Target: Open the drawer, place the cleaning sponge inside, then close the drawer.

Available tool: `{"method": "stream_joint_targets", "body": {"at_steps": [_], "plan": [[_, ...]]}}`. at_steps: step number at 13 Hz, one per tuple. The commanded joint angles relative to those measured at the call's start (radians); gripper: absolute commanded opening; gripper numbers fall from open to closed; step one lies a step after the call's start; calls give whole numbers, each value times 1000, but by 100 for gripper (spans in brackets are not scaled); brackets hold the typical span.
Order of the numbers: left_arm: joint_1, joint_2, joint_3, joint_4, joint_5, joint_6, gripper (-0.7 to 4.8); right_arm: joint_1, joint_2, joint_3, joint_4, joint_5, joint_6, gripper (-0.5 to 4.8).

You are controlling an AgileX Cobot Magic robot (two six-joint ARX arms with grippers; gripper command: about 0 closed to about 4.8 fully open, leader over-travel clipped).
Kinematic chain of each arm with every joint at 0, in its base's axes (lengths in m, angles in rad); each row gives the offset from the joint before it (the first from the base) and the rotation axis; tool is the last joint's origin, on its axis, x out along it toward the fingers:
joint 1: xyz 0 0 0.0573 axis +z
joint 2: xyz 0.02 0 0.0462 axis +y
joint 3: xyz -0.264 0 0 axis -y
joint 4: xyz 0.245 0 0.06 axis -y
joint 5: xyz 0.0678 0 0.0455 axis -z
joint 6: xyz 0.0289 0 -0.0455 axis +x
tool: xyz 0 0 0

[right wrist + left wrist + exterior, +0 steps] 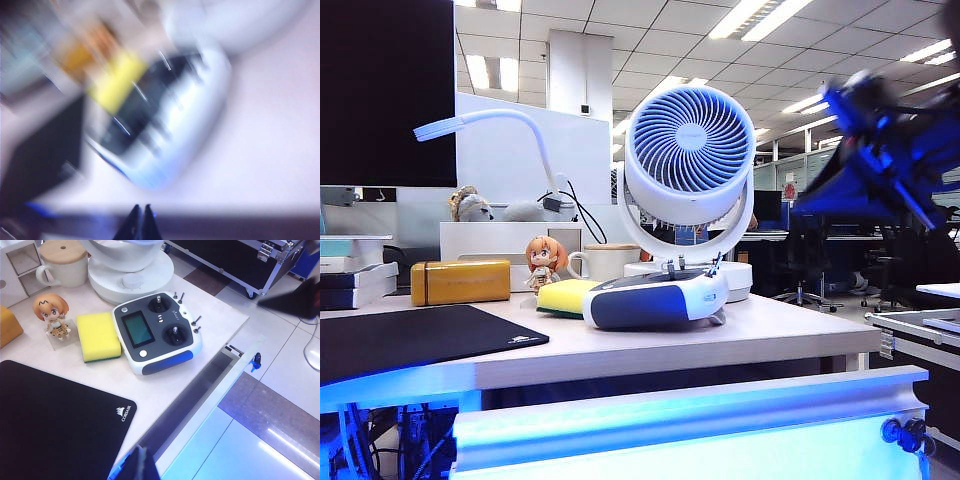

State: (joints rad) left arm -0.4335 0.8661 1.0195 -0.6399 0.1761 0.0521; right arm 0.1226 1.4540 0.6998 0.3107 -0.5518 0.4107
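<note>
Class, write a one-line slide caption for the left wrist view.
Drawer pulled open below the desk edge; yellow cleaning sponge lies on the desk beside the remote controller.

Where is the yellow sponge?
The cleaning sponge lies flat on the desk, between the little figurine and the white remote controller, touching the controller.

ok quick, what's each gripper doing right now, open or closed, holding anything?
Left gripper: over the open drawer's edge, fingertips together, closed, holding nothing.
Right gripper: raised above the desk, closed, empty.
</note>
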Motion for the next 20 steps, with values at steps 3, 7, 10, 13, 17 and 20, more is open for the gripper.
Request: {"method": "stream_joint_targets", "body": {"at_steps": [3, 7, 10, 13, 17, 20], "plan": [[0, -2, 5, 19, 8, 0, -5, 39, 53, 63, -311, 193, -230, -5], [0, -2, 5, 21, 8, 0, -5, 40, 214, 103, -288, 213, -262, -5], [0, -2, 5, 21, 8, 0, -5, 39, 319, 171, -271, 213, -262, -5], [0, -2, 5, 21, 8, 0, -5, 40, 394, 224, -293, 212, -262, -5], [0, -2, 5, 21, 8, 0, -5, 40, 410, 229, -454, 212, -341, -5], [0, -2, 5, 21, 8, 0, -5, 40, 408, 229, -552, 212, -388, -5]]}}
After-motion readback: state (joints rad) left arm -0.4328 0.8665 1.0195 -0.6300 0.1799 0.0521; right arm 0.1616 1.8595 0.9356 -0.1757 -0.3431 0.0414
